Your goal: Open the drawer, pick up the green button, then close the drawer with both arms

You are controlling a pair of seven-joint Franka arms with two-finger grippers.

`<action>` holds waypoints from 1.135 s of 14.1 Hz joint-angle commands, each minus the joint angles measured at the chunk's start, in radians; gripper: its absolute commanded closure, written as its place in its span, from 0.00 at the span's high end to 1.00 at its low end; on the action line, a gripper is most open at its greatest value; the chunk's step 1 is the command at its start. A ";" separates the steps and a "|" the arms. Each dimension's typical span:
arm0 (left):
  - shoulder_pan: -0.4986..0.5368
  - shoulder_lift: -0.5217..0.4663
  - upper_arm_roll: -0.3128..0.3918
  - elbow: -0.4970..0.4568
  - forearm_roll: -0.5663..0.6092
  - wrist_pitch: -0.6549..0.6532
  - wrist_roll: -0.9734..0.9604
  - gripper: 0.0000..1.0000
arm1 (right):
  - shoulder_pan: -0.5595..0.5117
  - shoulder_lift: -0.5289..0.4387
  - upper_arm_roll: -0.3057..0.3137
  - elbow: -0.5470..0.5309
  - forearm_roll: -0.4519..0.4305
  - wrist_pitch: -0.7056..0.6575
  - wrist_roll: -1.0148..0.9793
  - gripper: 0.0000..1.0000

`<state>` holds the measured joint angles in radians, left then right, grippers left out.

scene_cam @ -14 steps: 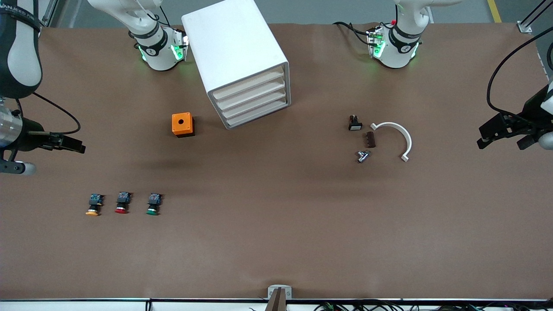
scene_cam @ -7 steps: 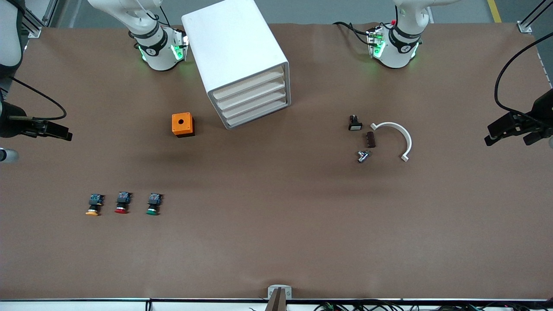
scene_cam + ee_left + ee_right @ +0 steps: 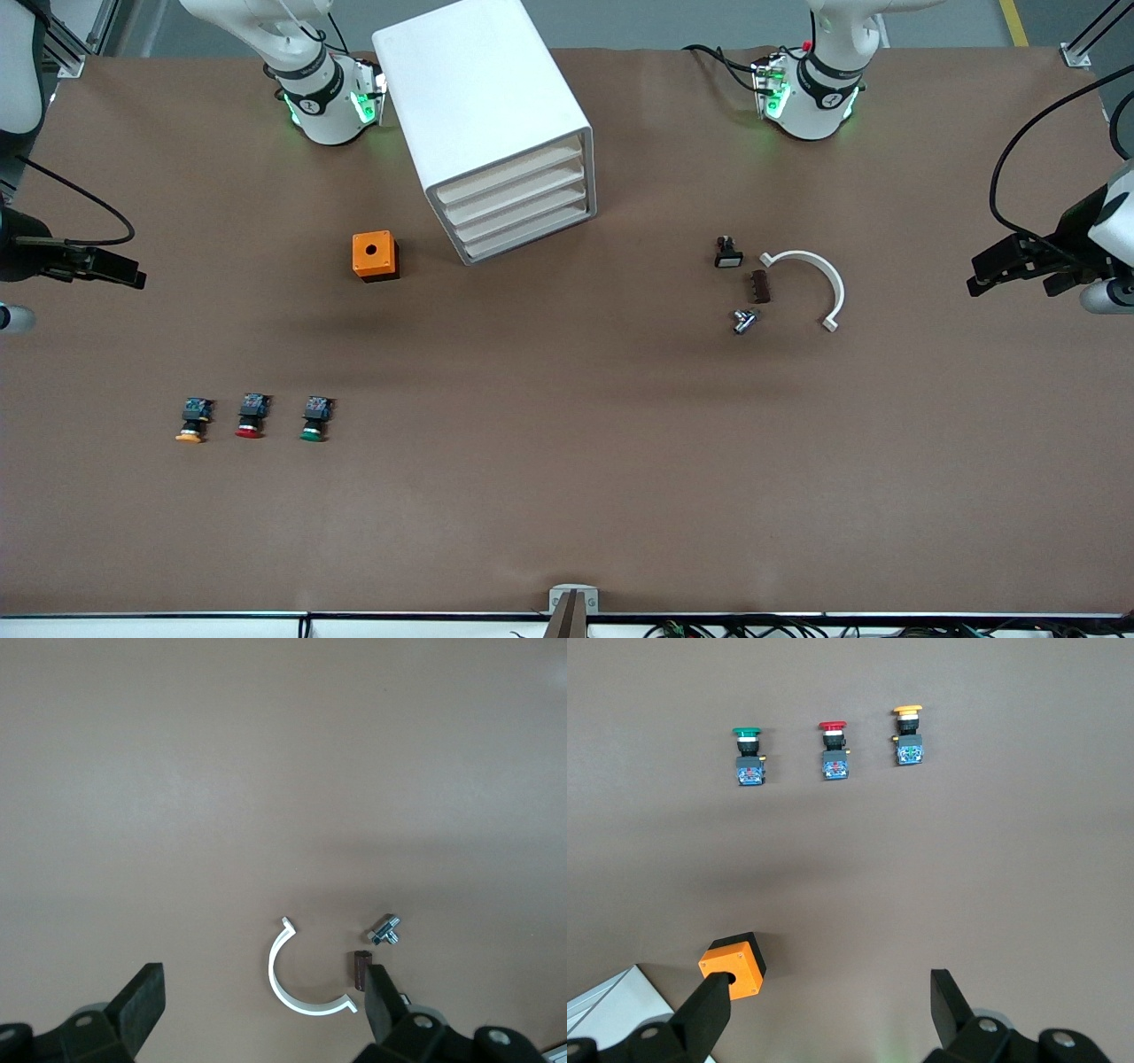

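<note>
On the brown table, the white four-drawer cabinet (image 3: 496, 133) stands between the two arm bases with all four drawer fronts flush, none pulled out. The green button (image 3: 314, 419) lies on the open table, nearer the front camera and toward the right arm's end, at the end of a row with a red button (image 3: 252, 416) beside it and a yellow button (image 3: 193, 420) last. An orange box with a round hole (image 3: 375, 255) sits between that row and the cabinet.

The right gripper (image 3: 111, 268) hangs over the table's edge at the right arm's end, its fingers spread apart and holding nothing; its wrist view looks down on the three buttons and the orange box. The left gripper (image 3: 1005, 266) hangs over the left arm's end, fingers likewise spread wide and empty. Near it on the table lie a white half-ring clamp (image 3: 813, 282), a small brown block (image 3: 760, 286), a metal bolt (image 3: 743, 321) and a small black switch part (image 3: 727, 252).

As things lie, the scene fits two stages: the drawer shut again with the green button already out on the table, or the drawer shut with another green button possibly inside it, which cannot be seen. Both arms stand clear of cabinet and buttons.
</note>
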<state>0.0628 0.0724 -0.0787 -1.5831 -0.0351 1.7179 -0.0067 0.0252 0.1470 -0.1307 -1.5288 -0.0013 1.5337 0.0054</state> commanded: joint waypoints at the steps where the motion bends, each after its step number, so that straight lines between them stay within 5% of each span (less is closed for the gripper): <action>1: -0.017 -0.043 0.020 -0.049 0.014 0.014 -0.001 0.99 | -0.019 0.002 0.010 0.019 -0.005 -0.009 0.007 1.00; 6: -0.080 -0.046 0.083 -0.051 0.014 0.014 -0.001 0.99 | -0.027 0.005 0.010 0.082 -0.014 -0.018 -0.004 1.00; 16: -0.069 -0.068 0.082 -0.061 0.015 0.009 -0.001 0.99 | -0.054 0.002 0.006 0.191 0.004 -0.138 -0.007 1.00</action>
<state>0.0005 0.0374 -0.0045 -1.6143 -0.0351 1.7182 -0.0067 -0.0076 0.1464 -0.1364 -1.3526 -0.0013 1.4087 0.0050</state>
